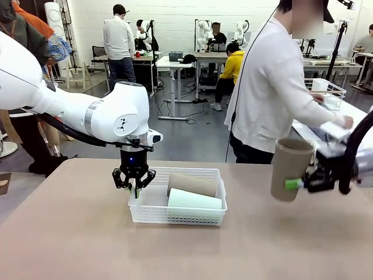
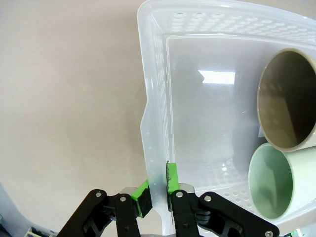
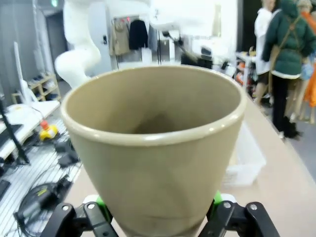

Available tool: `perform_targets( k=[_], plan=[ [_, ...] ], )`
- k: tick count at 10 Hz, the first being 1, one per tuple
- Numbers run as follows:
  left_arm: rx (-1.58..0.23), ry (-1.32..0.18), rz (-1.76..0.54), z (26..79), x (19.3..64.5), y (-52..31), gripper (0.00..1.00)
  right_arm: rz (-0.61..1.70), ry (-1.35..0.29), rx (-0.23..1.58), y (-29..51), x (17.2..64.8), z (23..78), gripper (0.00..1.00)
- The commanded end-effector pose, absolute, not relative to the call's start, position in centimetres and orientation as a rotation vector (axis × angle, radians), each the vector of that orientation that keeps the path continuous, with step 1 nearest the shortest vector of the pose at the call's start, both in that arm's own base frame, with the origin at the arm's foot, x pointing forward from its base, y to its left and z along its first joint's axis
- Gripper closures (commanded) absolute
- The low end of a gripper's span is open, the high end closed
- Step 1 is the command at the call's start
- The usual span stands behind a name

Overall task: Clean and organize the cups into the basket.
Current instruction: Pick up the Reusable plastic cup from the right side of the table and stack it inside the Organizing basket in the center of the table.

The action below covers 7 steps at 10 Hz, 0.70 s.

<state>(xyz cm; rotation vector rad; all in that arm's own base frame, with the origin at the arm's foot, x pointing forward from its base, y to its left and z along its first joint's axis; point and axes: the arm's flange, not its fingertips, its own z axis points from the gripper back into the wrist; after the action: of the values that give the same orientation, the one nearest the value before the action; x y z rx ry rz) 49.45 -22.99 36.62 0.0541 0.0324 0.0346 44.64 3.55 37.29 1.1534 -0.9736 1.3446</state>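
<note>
Plainly, the left gripper is clamped on the basket, its pads pinching the short-end wall at the basket's nine o'clock. Inside, two cups lie on their sides toward three o'clock: a brown cup at twelve o'clock of the mint-green cup, just beside it. Out at the basket's three o'clock, above the table, the right gripper grips an upright tan cup. Its green pads seem pressed to the lower wall, though the front view is blurred there.
</note>
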Motion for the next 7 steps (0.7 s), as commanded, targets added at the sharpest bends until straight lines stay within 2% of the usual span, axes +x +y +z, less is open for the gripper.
perform_targets(
  k=[1,3,7],
  plan=[
    [0.054,0.023,0.025,36.7,49.5,-22.9,1.0,1.345,-0.956,1.119,4.0,42.9,43.3,0.78],
    [0.054,0.023,0.025,36.7,49.5,-22.9,1.0,1.332,-0.98,1.084,4.4,42.6,45.9,0.78],
    [0.054,0.023,0.025,36.7,49.5,-22.9,1.0,1.355,-0.984,1.12,4.0,42.9,45.1,0.78]
  ],
)
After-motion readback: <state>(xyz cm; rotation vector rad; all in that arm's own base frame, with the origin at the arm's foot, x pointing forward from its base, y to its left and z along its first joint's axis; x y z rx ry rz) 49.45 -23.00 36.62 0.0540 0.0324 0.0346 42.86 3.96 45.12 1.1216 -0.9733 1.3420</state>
